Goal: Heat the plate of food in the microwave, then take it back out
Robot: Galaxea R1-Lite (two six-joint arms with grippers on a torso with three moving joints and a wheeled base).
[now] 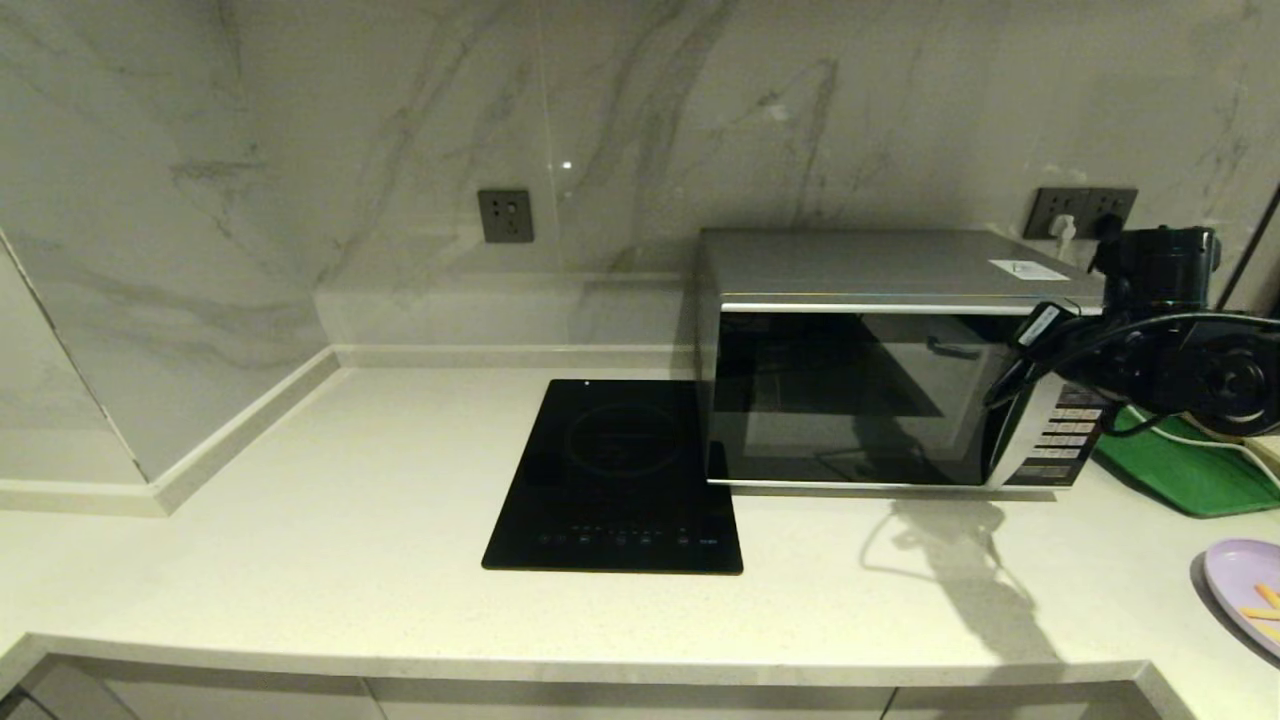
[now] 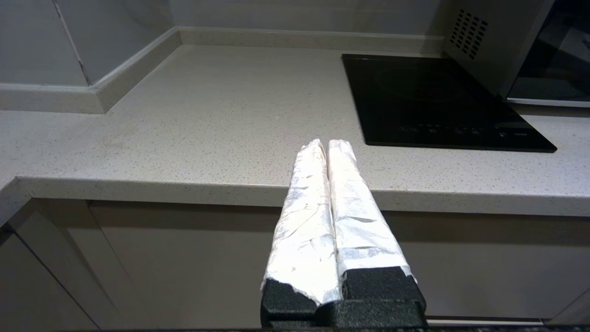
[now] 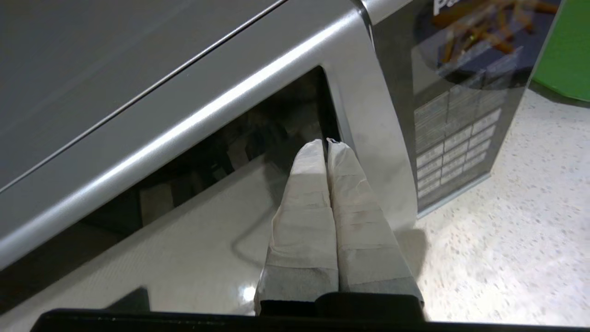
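Note:
The silver microwave [image 1: 860, 270] stands at the back right of the counter, its dark glass door looking closed. My right arm [image 1: 1180, 360] reaches across the front of its button panel [image 1: 1065, 430]. In the right wrist view my right gripper [image 3: 326, 142] is shut and empty, its taped tips at the seam between the door glass and the button panel [image 3: 456, 138]. The lilac plate of food [image 1: 1250, 590] lies at the counter's front right corner, partly cut off. My left gripper [image 2: 327, 143] is shut and empty, held well above the counter's front edge.
A flat black induction hob [image 1: 615, 475] lies just left of the microwave. A green tray [image 1: 1180, 465] sits to the microwave's right, behind the plate. Marble walls close the back and left sides. A cable runs from the wall socket [image 1: 1085, 212].

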